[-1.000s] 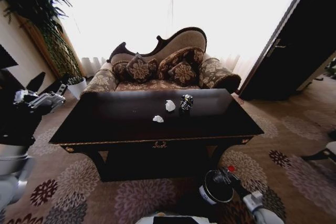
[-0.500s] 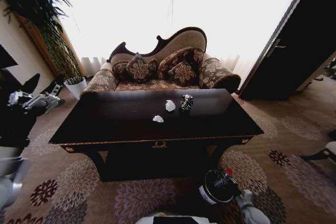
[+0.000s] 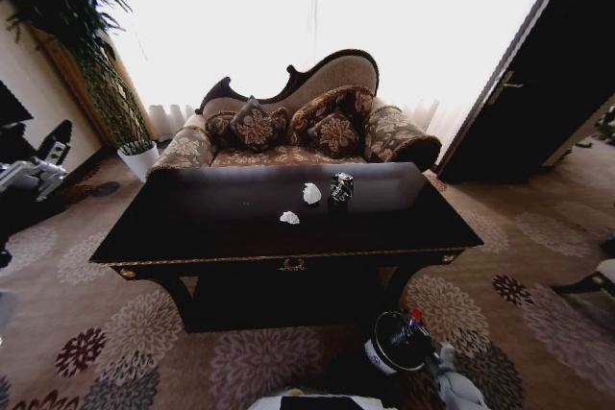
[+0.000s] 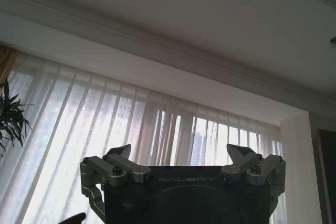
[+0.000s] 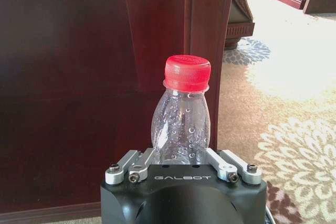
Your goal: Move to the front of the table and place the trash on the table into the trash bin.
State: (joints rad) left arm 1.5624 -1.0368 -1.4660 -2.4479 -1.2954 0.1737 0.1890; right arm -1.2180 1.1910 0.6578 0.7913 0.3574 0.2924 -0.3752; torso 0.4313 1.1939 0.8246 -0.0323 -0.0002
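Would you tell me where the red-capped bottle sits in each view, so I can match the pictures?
Head view: bottle at bottom right, over the bin, in front of the table.
Right wrist view: upright in the right pincer, with the table's dark wood behind.
Left wrist view: curtains beyond the open left pincer.
Shared landmark: the table.

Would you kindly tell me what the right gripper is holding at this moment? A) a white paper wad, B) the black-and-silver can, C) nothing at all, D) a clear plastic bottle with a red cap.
D: in the right wrist view, the right gripper is closed around a clear plastic bottle with a red cap, while the paper wads and the can sit on the table.
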